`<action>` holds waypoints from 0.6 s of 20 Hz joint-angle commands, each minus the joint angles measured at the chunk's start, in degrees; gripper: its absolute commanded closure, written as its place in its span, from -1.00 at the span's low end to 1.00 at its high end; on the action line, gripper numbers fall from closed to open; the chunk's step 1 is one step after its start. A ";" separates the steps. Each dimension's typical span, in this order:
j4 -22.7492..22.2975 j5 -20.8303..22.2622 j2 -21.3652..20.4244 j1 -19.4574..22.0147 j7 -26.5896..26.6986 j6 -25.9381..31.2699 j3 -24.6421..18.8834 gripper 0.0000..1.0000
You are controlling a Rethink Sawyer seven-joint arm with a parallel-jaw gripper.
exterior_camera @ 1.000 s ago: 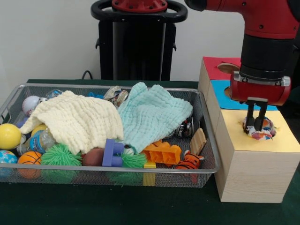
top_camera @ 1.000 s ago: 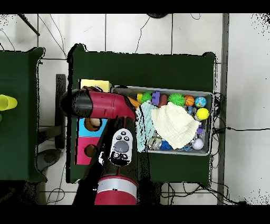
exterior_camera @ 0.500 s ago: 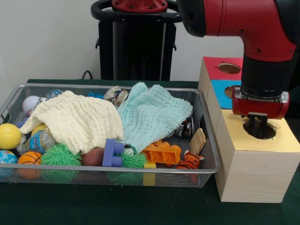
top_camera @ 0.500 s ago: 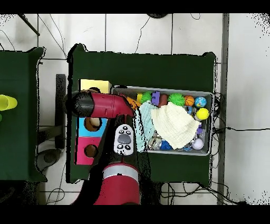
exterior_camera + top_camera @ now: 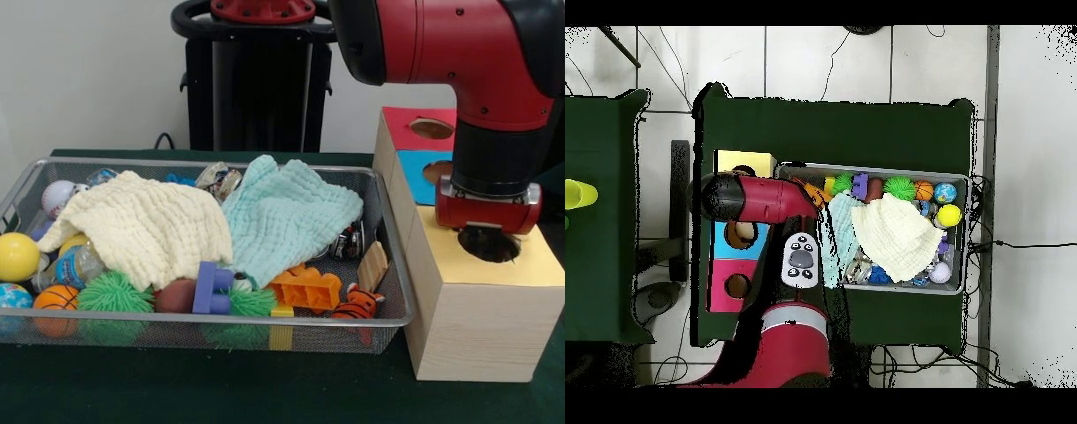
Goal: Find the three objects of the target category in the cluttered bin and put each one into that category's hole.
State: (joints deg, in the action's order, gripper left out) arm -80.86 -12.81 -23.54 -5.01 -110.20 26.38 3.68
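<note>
Yellow box top (image 5: 530,265) has the gripper (image 5: 487,237) sunk in its hole — fingers hidden, so I cannot tell their state — while light balls (image 5: 18,256) wait in the bin (image 5: 388,256), likely slippery, best pinched across the middle.

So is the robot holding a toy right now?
It cannot be told. The gripper sits right over the hole in the yellow box top, and its tips are hidden, so any toy there would not show.

Gripper (image 5: 487,235) sunk in yellow hole (image 5: 491,246); jaws hidden.
</note>
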 commanded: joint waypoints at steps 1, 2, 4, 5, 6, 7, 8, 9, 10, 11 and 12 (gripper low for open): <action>-2.46 0.34 4.70 -1.25 -8.53 5.20 -2.28 1.00; -2.57 0.25 4.46 -1.25 -8.45 5.36 -2.29 1.00; -2.38 0.92 3.12 -1.97 -8.53 3.82 -0.89 1.00; -2.61 1.36 1.14 -2.32 -8.30 4.26 0.05 1.00; -2.96 1.32 -0.27 -2.33 -8.10 5.70 0.33 1.00; -3.74 1.48 -2.80 -2.76 -8.11 7.17 1.28 1.00; -4.23 1.35 -4.10 -2.75 -8.01 8.10 1.46 1.00; -4.71 1.16 -5.38 -2.61 -7.78 9.04 1.47 1.00; -5.20 0.97 -6.65 -2.47 -7.56 9.99 1.48 1.00; -4.81 0.94 -7.33 -2.45 -7.38 11.06 1.69 1.00; -4.59 0.93 -7.64 -2.43 -7.27 11.64 1.82 1.00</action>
State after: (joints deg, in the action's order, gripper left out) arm -81.25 -12.67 -26.07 -7.12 -110.20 28.08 6.03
